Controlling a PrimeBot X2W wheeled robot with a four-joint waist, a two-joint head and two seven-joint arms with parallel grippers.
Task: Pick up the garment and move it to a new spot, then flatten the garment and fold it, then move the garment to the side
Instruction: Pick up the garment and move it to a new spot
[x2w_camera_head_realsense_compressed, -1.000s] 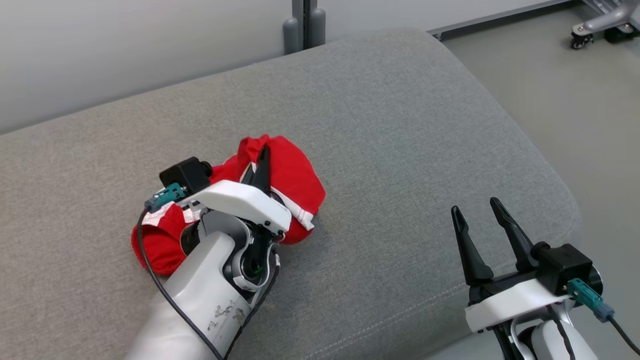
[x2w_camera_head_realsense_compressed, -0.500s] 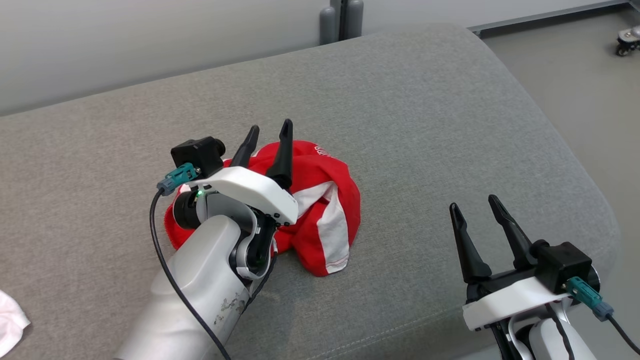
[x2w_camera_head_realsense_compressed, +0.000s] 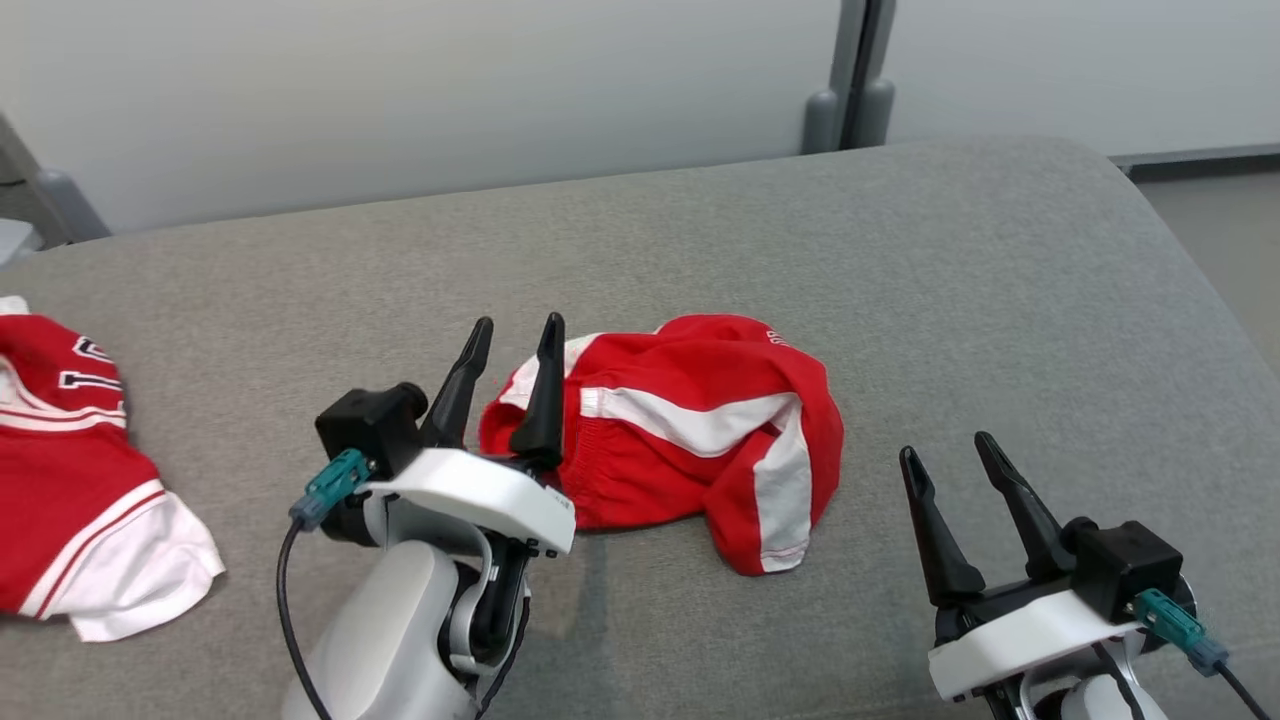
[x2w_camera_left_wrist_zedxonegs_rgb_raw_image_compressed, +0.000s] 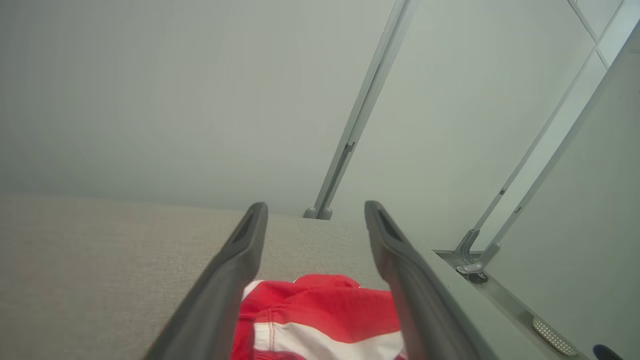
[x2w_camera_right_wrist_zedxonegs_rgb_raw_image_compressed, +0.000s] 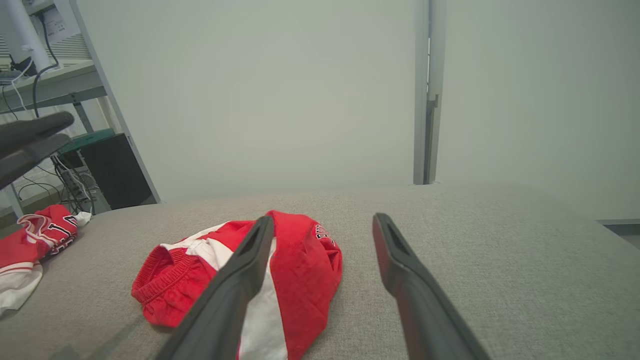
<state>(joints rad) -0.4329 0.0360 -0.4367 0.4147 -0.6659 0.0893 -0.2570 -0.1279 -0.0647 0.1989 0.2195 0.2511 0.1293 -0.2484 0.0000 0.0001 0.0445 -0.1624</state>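
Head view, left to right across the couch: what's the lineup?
Red-and-white jersey → left gripper → red shorts → right gripper

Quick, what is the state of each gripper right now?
Left gripper: open, holding nothing; the shorts lie free.
Right gripper: open, holding nothing.

The grey cushion (x2w_camera_head_realsense_compressed: 900, 250) is viewed by the head camera from above, facing forward and down, with the left pincer (x2w_camera_head_realsense_compressed: 517, 322) and right pincer (x2w_camera_head_realsense_compressed: 946, 445) seen near the lower edge. Each wrist camera is set low behind its own pincer and aimed along the fingers towards the wall (x2w_camera_right_wrist_zedxonegs_rgb_raw_image_compressed: 275, 100). The red garment (x2w_camera_head_realsense_compressed: 690, 440), lying ahead of both pincers, is shared by all three views and is seen nearest from the left wrist.
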